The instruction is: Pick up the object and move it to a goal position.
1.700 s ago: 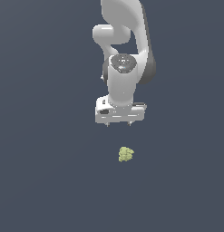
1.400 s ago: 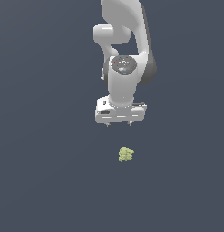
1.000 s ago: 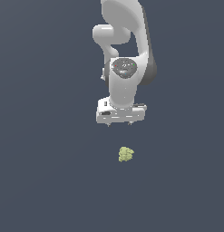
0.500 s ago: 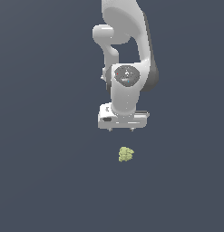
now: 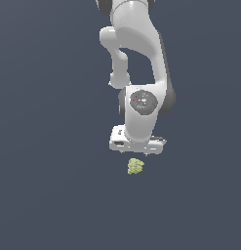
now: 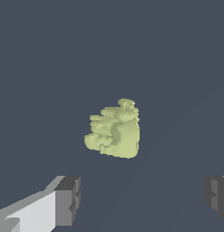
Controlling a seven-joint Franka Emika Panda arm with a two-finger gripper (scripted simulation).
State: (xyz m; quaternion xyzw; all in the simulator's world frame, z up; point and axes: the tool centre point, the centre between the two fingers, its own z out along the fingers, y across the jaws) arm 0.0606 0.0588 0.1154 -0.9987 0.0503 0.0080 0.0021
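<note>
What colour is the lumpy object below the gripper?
Pale yellow-green all over, no pattern; the object shows best in the wrist view.

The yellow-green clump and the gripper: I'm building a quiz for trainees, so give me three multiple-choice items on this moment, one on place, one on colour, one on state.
1. Where is the clump in the exterior view?
A. Just below the gripper
B. Above the arm
C. At the view's far left edge

2. What colour is the clump?
A. Red
B. Yellow-green
C. Blue

3. How does the gripper stand?
A. Shut on the clump
B. Open, holding nothing
C. Out of view

Answers:
1 A, it sits right under the white gripper.
2 B, both views show it.
3 B, the wrist view shows the fingers wide apart, clear of the clump.
</note>
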